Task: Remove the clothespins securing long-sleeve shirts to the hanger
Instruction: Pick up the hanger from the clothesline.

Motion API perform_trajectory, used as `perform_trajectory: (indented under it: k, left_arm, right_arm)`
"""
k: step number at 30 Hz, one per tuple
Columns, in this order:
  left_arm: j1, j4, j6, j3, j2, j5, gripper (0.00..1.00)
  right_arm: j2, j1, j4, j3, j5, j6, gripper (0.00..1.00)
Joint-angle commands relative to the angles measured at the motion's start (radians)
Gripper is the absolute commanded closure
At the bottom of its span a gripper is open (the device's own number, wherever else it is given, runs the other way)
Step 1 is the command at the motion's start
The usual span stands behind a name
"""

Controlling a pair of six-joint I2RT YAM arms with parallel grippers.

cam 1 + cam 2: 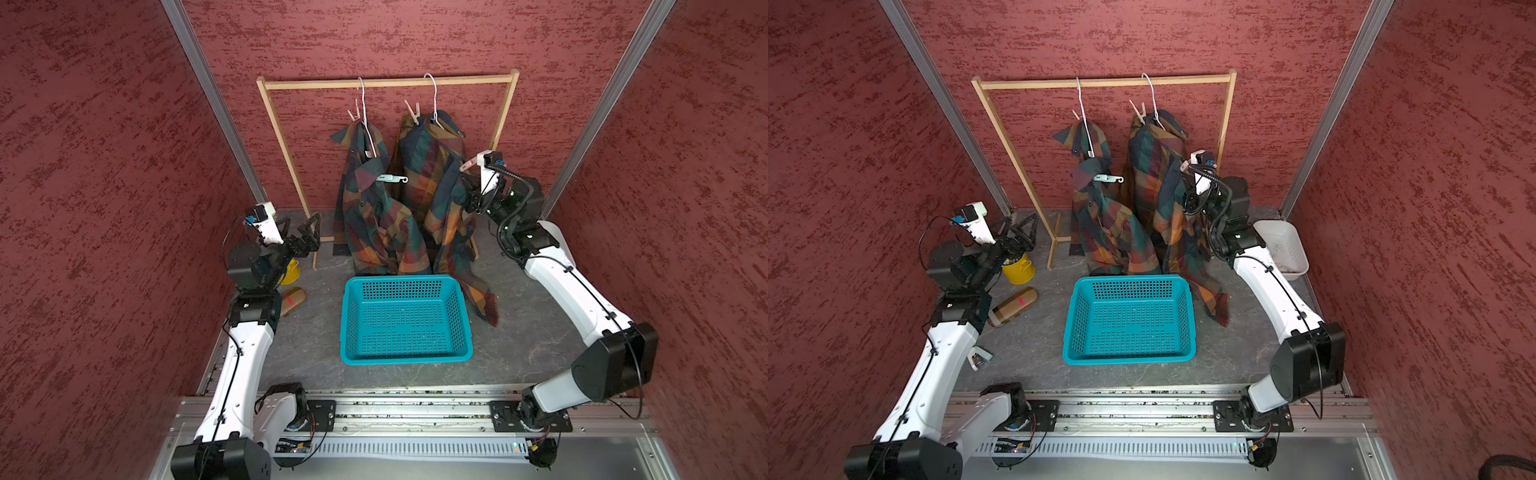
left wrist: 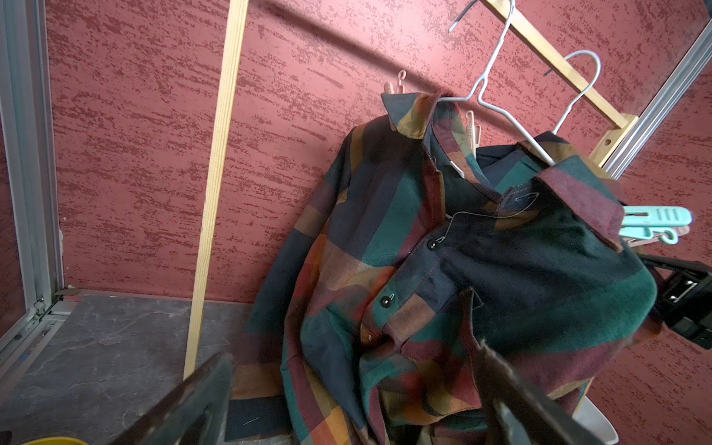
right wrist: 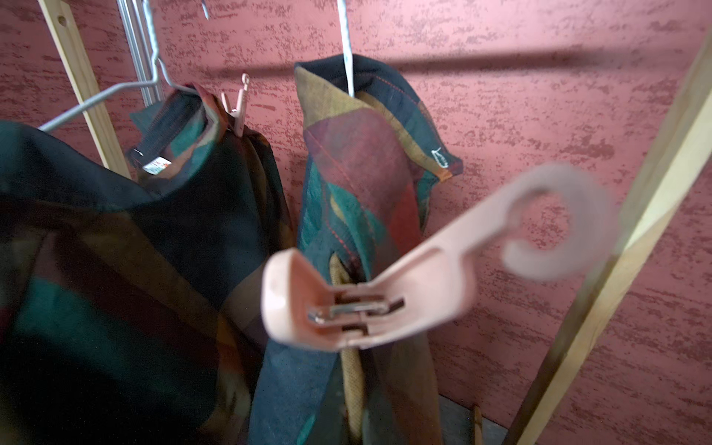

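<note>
1. The right gripper [image 1: 471, 198] is raised against the side of the right shirt [image 1: 432, 178] with its jaws clenched. Its fingertips are lost in the plaid folds, and whether they pinch anything cannot be told.
2. A pink clothespin [image 3: 404, 293] sits just above that gripper, right in front of its wrist camera and blurred. Its hooked end points away from the shirt and its blunt end lies at the cloth.
3. The left gripper [image 1: 299, 228] is held well above the floor, released, with its jaws spread wide and nothing between them. It is well apart from the left shirt [image 1: 374, 216], which droops ahead of it.
4. A mint clothespin [image 1: 390, 178] grips the left shirt's sagging collar. It is ahead of and above the left gripper, and well off to the left of the right gripper at about its height, in the gap between the two shirts.
5. Two more pink clothespins stand high above both grippers. The second pink clothespin [image 1: 354, 113] is on top of the left shirt and the third pink clothespin [image 1: 412, 112] is on top of the right shirt. Each stands beside the neck of a white wire hanger [image 1: 434, 97] hooked over the wooden rail [image 1: 386, 82].
6. A teal basket [image 1: 405, 357] rests on the floor between the two grippers, lower than both. A sleeve of the right shirt trails beside its far corner.
</note>
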Motion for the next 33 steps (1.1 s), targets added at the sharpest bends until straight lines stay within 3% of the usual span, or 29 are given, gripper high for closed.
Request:
perform_trajectory:
  k: [1,10,15,18,21,24,27,33]
  left_arm:
    - [0.009,0.023,-0.012,0.020,0.025,0.028,0.00]
    - [0.010,0.067,-0.025,0.029,0.046,0.103,0.00]
    - [-0.011,0.141,-0.016,0.045,0.054,0.369,0.00]
    - [-0.086,0.088,0.049,0.078,0.064,0.467,0.00]
    - [-0.183,-0.054,0.165,0.130,0.074,0.493,0.00]
    - [-0.254,-0.091,0.195,0.142,0.078,0.529,0.00]
    - [-0.314,-0.152,0.239,0.157,0.076,0.528,0.00]
    - [-0.460,-0.092,0.232,0.157,0.141,0.481,0.00]
  right_arm:
    - [-0.085,0.005,0.089,0.003,-0.025,0.024,1.00]
    - [-0.175,0.002,0.026,-0.057,0.031,0.035,1.00]
    - [-0.298,-0.007,0.019,-0.183,0.088,0.067,1.00]
    - [-0.359,-0.024,-0.006,-0.227,0.111,0.089,1.00]
    - [-0.403,-0.063,-0.048,-0.242,0.077,0.129,1.00]
    - [-0.429,-0.085,-0.105,-0.245,0.097,0.139,1.00]
    - [-0.455,-0.113,-0.144,-0.250,0.101,0.149,1.00]
    - [-0.469,-0.130,-0.138,-0.190,-0.027,0.111,1.00]
